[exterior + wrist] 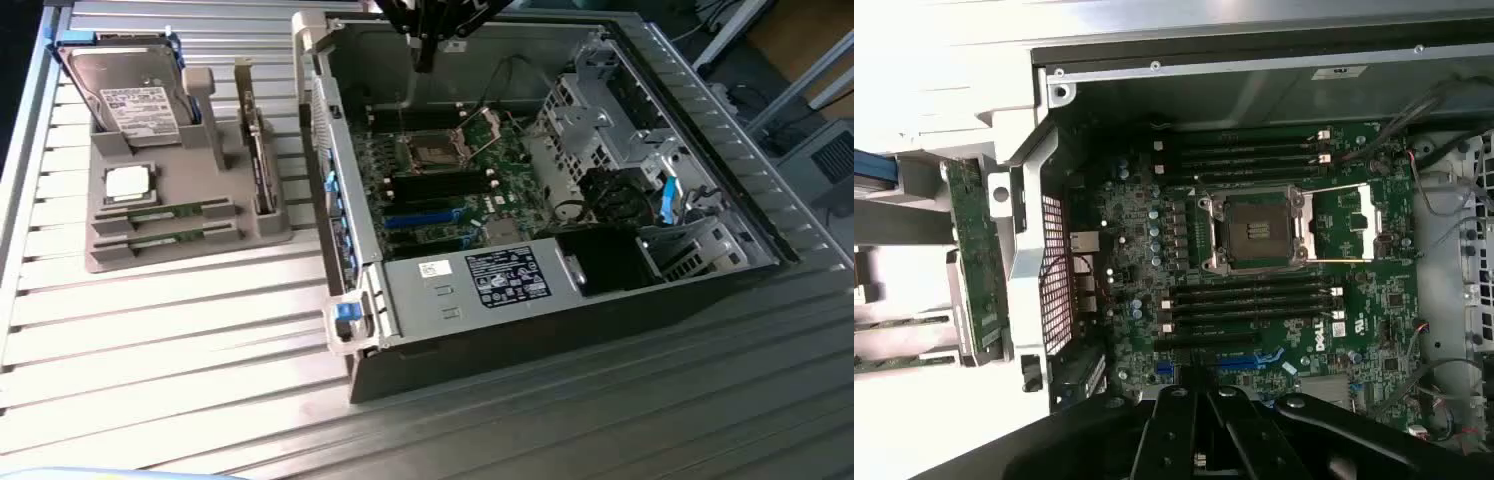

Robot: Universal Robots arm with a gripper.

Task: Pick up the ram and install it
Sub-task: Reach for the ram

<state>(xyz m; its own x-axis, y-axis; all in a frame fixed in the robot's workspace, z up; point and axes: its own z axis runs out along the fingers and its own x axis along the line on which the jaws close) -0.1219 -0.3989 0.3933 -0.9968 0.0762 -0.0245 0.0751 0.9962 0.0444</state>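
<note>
Ram sticks, two thin green strips, lie flat in the front slots of a grey holder on the ribbed metal counter, at the exterior view's left and well apart from me. My fingers hang pressed together with nothing between them, above the open computer case and over the far end of its motherboard. The wrist view looks down on the processor socket, with banks of long black memory slots on either side of it. On the holder with the sticks are a hard drive propped upright at the back, a processor chip lying flat, and an upright expansion card on the edge nearest the case. The case's tall side wall stands between the holder and the board. Loose cables, a drive cage and a labelled power supply crowd the rest of the case.
</note>
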